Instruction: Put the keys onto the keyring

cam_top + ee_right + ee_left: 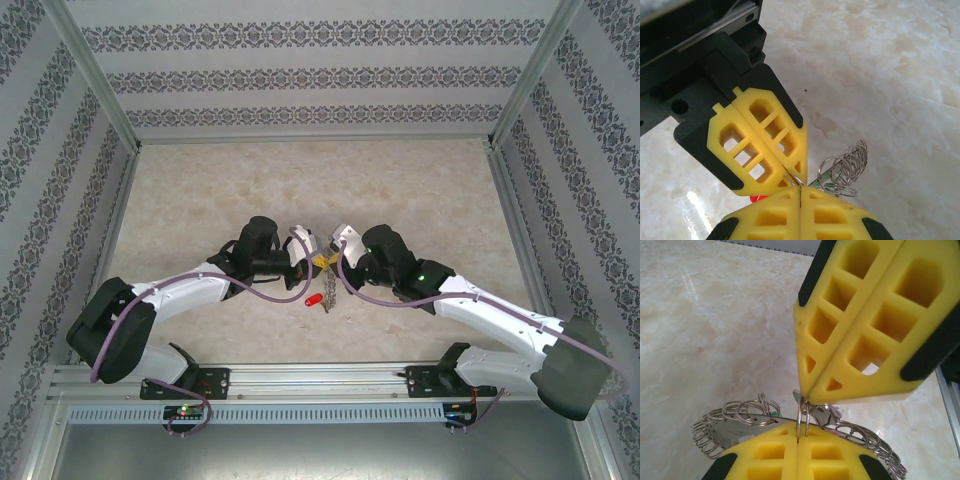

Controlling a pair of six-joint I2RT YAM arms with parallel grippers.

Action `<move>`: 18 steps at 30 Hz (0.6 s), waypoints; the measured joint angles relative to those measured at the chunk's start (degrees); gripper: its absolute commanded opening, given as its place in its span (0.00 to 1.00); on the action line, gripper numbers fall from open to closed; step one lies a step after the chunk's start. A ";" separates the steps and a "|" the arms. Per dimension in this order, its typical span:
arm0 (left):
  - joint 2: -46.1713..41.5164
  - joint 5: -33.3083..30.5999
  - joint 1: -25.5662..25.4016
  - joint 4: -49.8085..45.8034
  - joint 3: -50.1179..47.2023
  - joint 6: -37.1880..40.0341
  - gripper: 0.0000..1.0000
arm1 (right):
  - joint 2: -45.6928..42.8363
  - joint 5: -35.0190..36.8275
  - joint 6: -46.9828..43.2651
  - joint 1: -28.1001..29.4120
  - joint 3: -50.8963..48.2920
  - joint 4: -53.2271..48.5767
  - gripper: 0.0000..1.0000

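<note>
I'm seeing left hand (798, 442) and right hand (799, 192) clamping shut, tip to tip, on one wire loop (801, 417) of the keyring (730, 427), showing mid-counter (200, 200) between the arms, red-tagged key (312, 299) just beside.

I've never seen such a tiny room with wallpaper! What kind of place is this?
Probably a robot test booth, not a real room: two robot arms bolted to a metal rail, a marble-look table, and wallpapered panels held in a bare metal frame.
</note>
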 measured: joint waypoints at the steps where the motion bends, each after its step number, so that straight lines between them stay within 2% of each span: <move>1: 0.00 0.00 0.00 0.00 0.00 0.00 0.00 | -0.04 0.09 0.13 -0.13 0.00 -0.02 0.00; 8: -0.17 -0.48 -0.02 0.66 0.00 -0.02 0.00 | -1.18 0.28 3.19 -2.12 -0.07 -0.90 0.00; 13: -0.17 -1.11 -0.24 1.81 0.00 -0.31 0.00 | -1.33 -2.12 6.49 -3.56 -0.07 -0.79 0.00; 18: -0.15 -1.27 -0.24 1.99 0.00 -0.46 0.12 | -1.33 -2.64 7.78 -3.54 -0.07 -0.63 0.00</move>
